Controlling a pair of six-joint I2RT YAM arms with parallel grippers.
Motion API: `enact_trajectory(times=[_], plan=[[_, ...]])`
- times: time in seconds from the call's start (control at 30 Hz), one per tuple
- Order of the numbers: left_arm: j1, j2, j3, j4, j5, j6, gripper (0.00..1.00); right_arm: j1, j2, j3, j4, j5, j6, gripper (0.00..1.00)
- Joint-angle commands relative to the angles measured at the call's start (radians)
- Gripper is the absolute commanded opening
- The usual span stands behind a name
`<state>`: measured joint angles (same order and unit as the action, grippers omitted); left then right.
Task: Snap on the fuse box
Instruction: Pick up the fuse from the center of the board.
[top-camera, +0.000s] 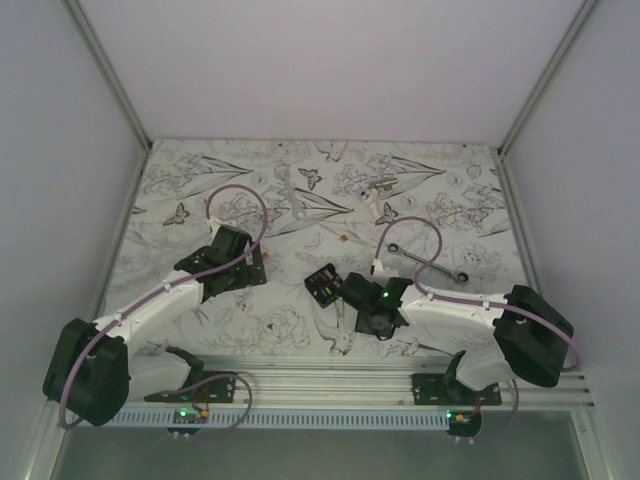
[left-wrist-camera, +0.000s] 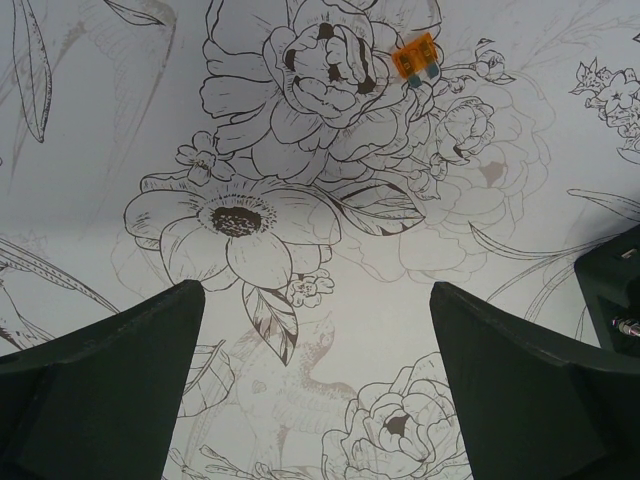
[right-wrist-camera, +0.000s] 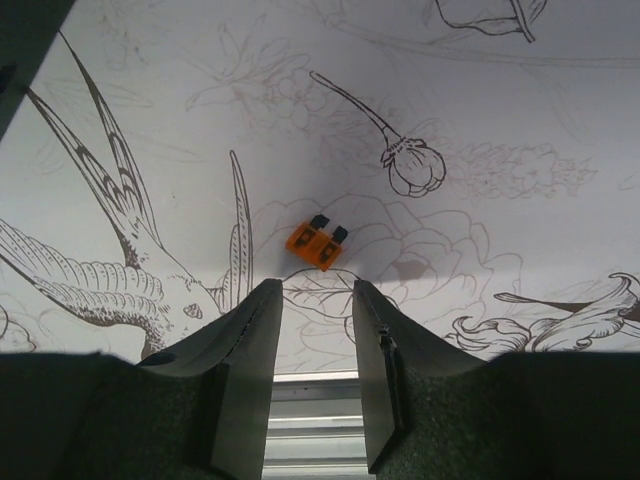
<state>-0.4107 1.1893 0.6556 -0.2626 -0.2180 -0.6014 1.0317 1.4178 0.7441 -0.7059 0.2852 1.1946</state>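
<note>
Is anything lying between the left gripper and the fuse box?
Nothing visible. In the top view only bare printed cloth separates the open left gripper from the fuse box. A loose orange fuse lies further back, off that line.

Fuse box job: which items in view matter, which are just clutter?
Job: fuse box; right gripper, closing near a loose orange fuse (likely relevant).
Lying about: silver wrench; small white parts; left gripper, open and empty.
</note>
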Motion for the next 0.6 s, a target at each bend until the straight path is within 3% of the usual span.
enact_trajectory(times=[0.0, 0.57], plan=[[0.002, -0.013, 0.012, -0.024, 0.0, 0.015, 1.0, 0.007, 0.022, 0.006, 0.04, 0.068, 0.058, 0.4], [0.0, -0.008, 0.013, -0.025, -0.005, 0.018, 1.0, -0.037, 0.142, 0.095, 0.081, 0.092, -0.107, 0.38]])
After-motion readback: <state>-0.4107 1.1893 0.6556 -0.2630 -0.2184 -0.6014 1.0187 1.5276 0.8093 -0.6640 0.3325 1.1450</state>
